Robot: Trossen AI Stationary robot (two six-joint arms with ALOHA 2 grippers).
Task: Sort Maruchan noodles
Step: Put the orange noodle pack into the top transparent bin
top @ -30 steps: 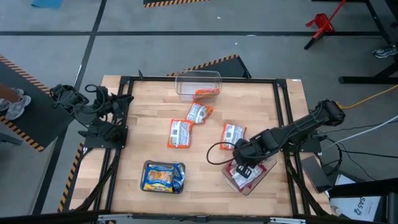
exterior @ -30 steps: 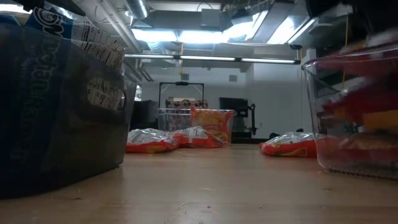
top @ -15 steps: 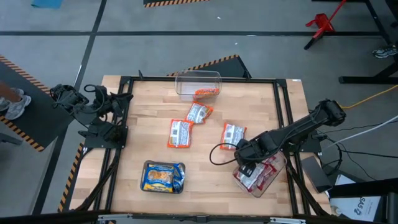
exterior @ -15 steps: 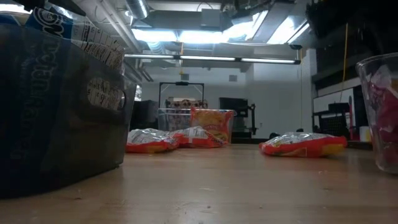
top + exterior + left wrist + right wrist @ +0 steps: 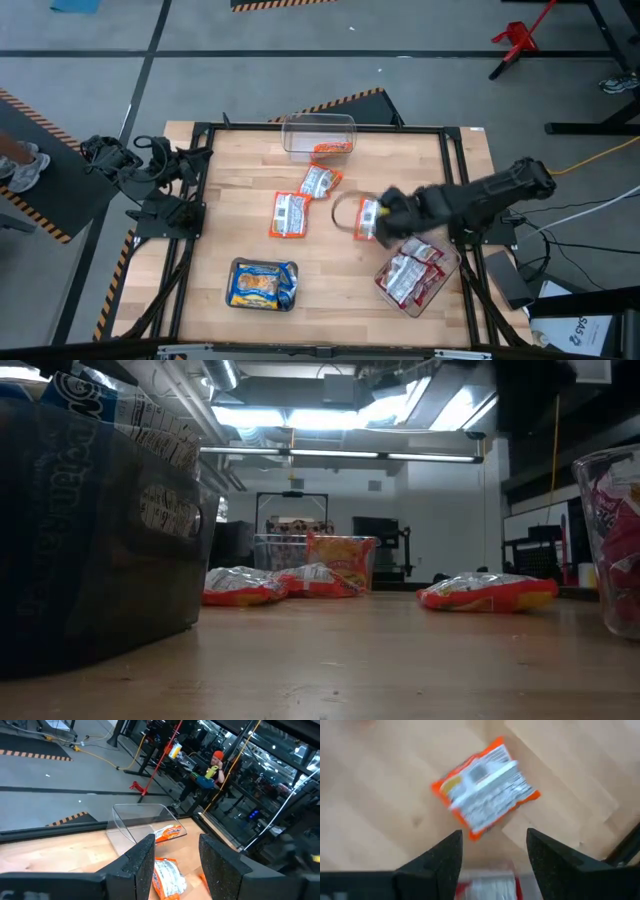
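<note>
Hovering with open, empty fingers, the right pincer (image 5: 372, 222) should drop squarely over the orange-red noodle packet (image 5: 484, 787) lying flat on the counter (image 5: 330, 275) just ahead, while the left pincer (image 5: 175, 857), empty and parted, waits far off.

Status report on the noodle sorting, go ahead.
Right tool open, empty, over an orange packet on the table. Left tool open, parked at the left edge. Nothing in the way.
</note>
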